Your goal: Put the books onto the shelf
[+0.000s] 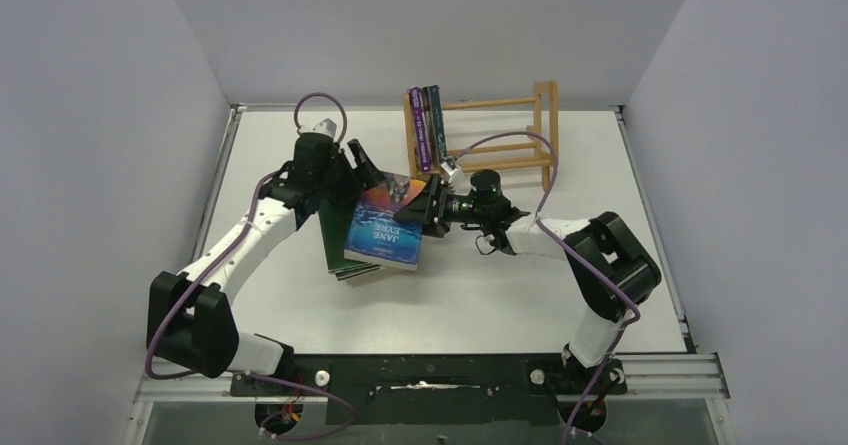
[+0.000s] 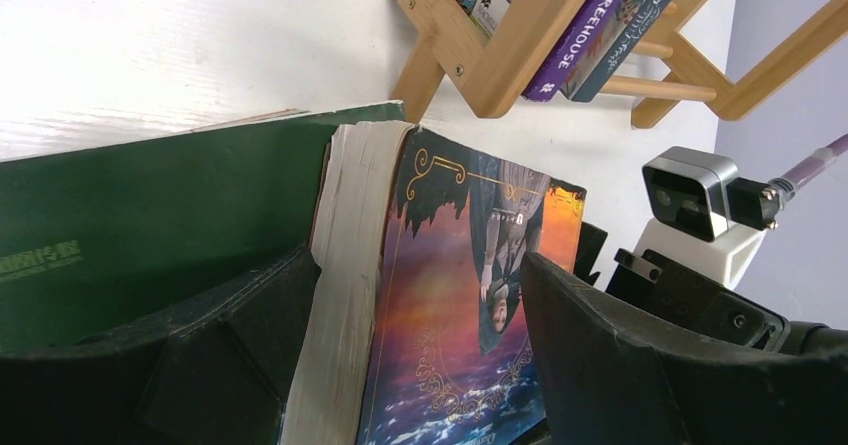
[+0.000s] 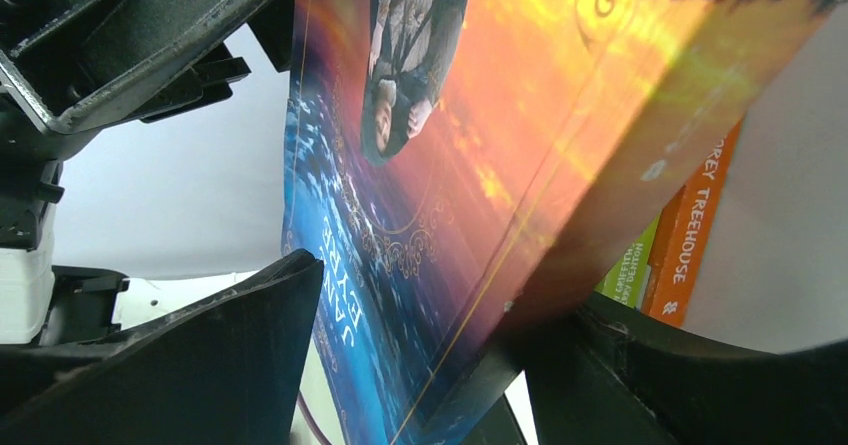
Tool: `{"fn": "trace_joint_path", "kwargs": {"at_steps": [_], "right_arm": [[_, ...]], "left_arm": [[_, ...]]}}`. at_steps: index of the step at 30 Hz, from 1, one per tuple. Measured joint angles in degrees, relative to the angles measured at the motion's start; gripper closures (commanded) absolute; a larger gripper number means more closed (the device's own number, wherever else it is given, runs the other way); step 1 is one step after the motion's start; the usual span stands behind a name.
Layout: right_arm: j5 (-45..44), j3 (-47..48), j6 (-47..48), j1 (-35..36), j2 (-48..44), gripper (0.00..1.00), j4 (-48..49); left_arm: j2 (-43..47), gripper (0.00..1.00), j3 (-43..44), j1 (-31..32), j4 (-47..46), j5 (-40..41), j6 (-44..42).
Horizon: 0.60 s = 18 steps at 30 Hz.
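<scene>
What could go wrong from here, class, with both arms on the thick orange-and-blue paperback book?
1. The left jaws straddle the far end and the right jaws the right side edge of the thick orange-and-blue paperback book; uneven pulling may twist or drop it.
2. It overlaps a green-covered book beneath; dragging could shift that one.
3. On the light-wood dowel shelf, a purple-spined book and a navy-spined book stand at one end with open rack beside them; a careless push may topple them.
</scene>
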<state>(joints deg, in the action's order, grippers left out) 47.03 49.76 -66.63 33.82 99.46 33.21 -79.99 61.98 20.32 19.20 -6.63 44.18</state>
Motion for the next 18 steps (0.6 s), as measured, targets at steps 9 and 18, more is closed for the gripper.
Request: {"fn": "trace_joint_path", "kwargs": {"at_steps": [9, 18], "right_arm": [[-0.1, -2.3, -4.7, -0.5, 0.0, 0.43, 6.1], [0.2, -2.3, -8.7, -0.5, 2.5, 0.52, 12.7]], "left_arm": [[-0.4, 0.26, 0.0, 1.1, -0.7, 0.5, 0.6], [-0.4, 0.26, -0.2, 2.1, -2.2, 0.1, 1.9]]}}
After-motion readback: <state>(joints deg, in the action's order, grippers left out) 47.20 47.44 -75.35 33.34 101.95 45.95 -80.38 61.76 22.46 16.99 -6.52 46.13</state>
